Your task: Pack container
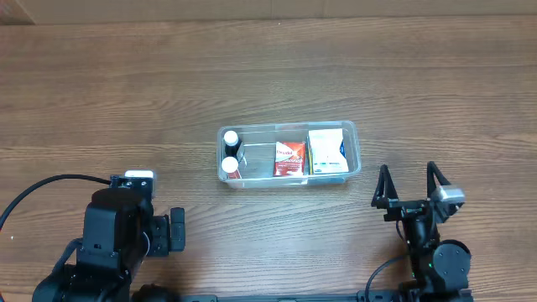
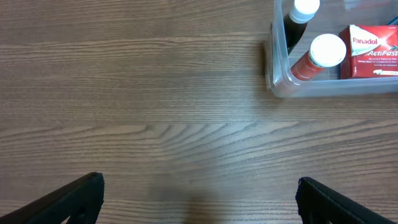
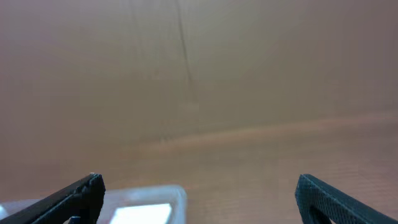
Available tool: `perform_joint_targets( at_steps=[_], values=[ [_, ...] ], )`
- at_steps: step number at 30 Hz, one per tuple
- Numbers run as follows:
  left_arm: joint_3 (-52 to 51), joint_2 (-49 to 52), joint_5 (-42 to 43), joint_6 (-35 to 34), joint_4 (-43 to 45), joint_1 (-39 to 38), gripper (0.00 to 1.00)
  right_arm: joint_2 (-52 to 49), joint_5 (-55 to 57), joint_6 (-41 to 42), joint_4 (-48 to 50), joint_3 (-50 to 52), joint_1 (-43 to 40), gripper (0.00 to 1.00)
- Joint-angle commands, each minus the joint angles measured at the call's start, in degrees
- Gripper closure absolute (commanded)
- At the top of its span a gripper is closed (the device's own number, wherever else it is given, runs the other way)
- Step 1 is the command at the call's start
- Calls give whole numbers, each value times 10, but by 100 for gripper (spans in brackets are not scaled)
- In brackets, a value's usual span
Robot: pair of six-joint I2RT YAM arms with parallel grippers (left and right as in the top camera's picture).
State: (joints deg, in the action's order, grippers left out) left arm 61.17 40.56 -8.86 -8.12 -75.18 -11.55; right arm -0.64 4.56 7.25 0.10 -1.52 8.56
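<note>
The clear plastic container [image 1: 354, 141] sits at the table's middle. It holds two white-capped bottles [image 1: 230, 151] at its left end, a red Panadol box [image 1: 289, 158] in the middle and a white box [image 1: 327, 151] at the right. The left wrist view shows the container's left end [image 2: 280, 74] with a dark bottle [image 2: 301, 12], a red bottle [image 2: 320, 53] and the Panadol box [image 2: 370, 53]. My left gripper [image 2: 199, 199] is open and empty, over bare table near the front left. My right gripper [image 1: 409, 180] is open and empty, to the right of the container.
The wooden table [image 1: 268, 67] runs all round the container. A black cable [image 1: 33, 195] loops to the left arm's wrist. The two arm bases stand at the front edge.
</note>
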Motion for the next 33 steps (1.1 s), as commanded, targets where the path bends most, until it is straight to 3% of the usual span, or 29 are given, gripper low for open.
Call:
perform_joint_targets(
  at_steps=[1, 23, 25, 29, 30, 33],
  values=[
    [-1, 0, -5, 0, 2, -2, 0, 5, 8, -13, -44, 10, -6, 0],
    [-2, -31, -6, 0, 6, 17, 0, 5, 7, -13, -43, 10, -6, 0],
    [-27, -82, 1, 0, 49, 36, 0, 5, 7, -13, -43, 10, -6, 0],
    [-233, -245, 38, 0, 220, 85, 0, 5, 7, -13, -43, 10, -6, 0],
    [-320, -295, 60, 0, 301, 91, 0, 5, 7, -13, -43, 10, -6, 0],
    [-435, -359, 92, 0, 442, 92, 0, 5, 7, -13, -43, 10, -6, 0]
  ],
)
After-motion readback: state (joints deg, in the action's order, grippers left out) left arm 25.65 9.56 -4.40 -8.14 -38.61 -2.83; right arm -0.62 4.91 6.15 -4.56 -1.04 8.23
